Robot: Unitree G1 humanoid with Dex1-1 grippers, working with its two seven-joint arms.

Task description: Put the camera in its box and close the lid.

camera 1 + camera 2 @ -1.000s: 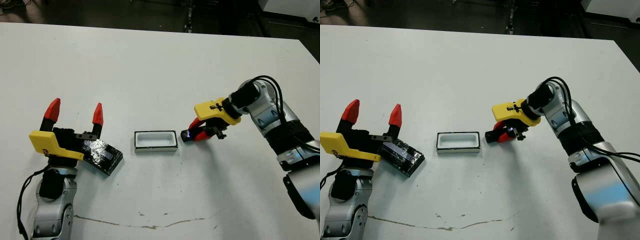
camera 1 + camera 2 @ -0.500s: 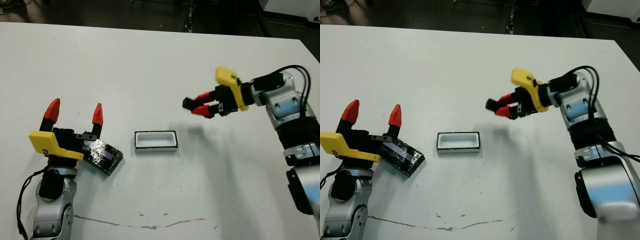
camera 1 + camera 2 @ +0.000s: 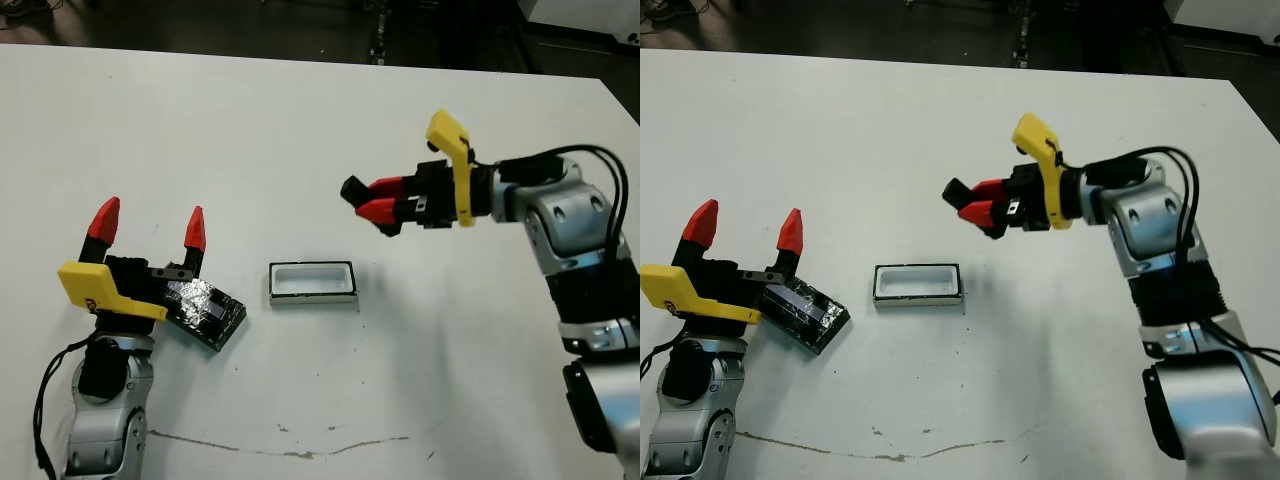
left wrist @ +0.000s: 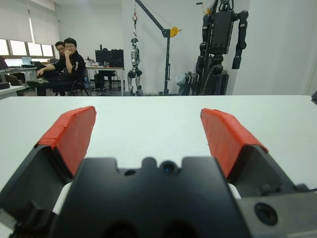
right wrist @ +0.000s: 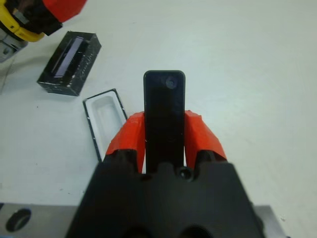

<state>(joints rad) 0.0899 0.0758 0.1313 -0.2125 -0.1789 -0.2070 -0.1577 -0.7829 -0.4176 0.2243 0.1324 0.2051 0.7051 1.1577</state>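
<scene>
My right gripper (image 3: pixel 372 200) is shut on the camera (image 5: pixel 164 116), a narrow black bar that sticks out past its red fingers (image 5: pixel 200 136). It hangs in the air above and to the right of the box (image 3: pixel 312 282), a shallow white-lined tray with a dark rim, open on the table. The lid (image 3: pixel 205 311), black with silvery speckles, lies tilted on the table at the left, right beside my left gripper (image 3: pixel 148 224). That gripper stands open with nothing between its fingers.
The white table (image 3: pixel 300 130) stretches wide behind the box. A thin crack line (image 3: pixel 290 445) runs along its near part. Beyond the far edge in the left wrist view, people (image 4: pixel 64 67) sit at desks and robot rigs (image 4: pixel 218 44) stand.
My right gripper has lifted the camera off the table beside the box, turned level and moved left, toward a spot above the box. The left arm, lid and box have stayed put.
</scene>
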